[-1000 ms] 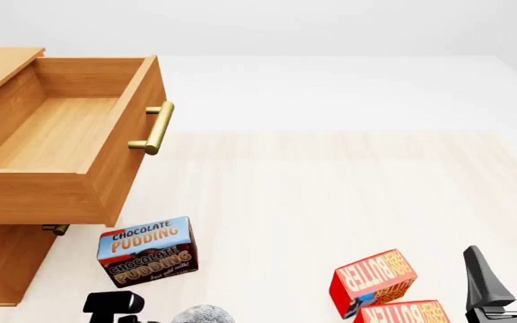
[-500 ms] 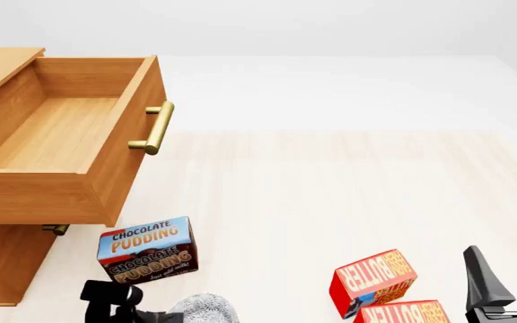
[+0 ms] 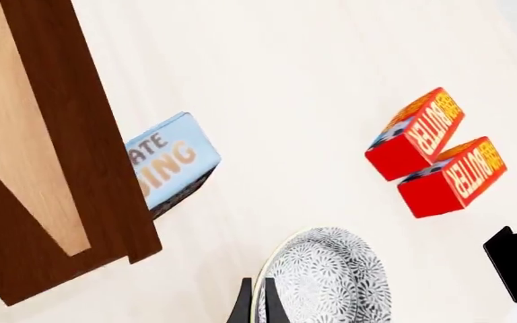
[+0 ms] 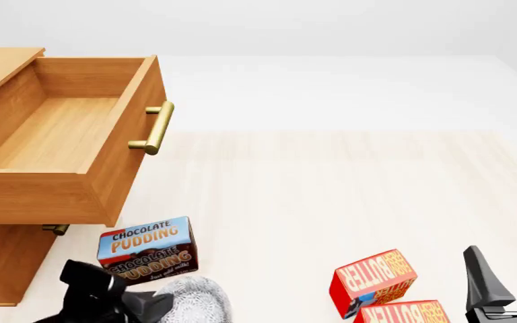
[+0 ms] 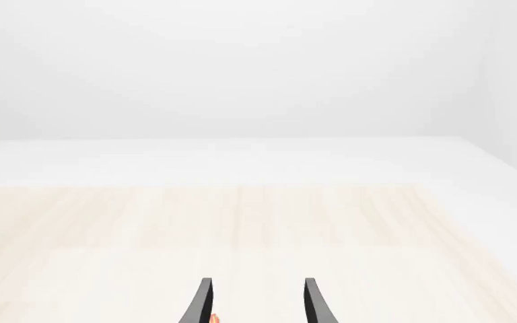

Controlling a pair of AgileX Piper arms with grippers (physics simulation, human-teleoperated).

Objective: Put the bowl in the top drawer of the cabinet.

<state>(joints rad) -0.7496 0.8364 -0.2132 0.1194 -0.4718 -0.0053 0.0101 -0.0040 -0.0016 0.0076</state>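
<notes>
**Bowl pinched by its rim, drawer waiting open**

The bowl point(image 4: 193, 299) hung at the tabletop's point(image 4: 330, 195) six o'clock edge, just beside the pudding box point(image 4: 147, 251). It looked rigid, light and glossy, so the rim was the sensible hold; the left claw point(image 3: 254, 306) was clamped there. Against a second earlier, arm and bowl had swung toward nine o'clock, nearer the open top drawer point(image 4: 61, 134). The right claw point(image 5: 254, 303) stood apart.

Matt wooden cabinet point(image 4: 7, 262), brass handle point(image 4: 151, 128)
</notes>
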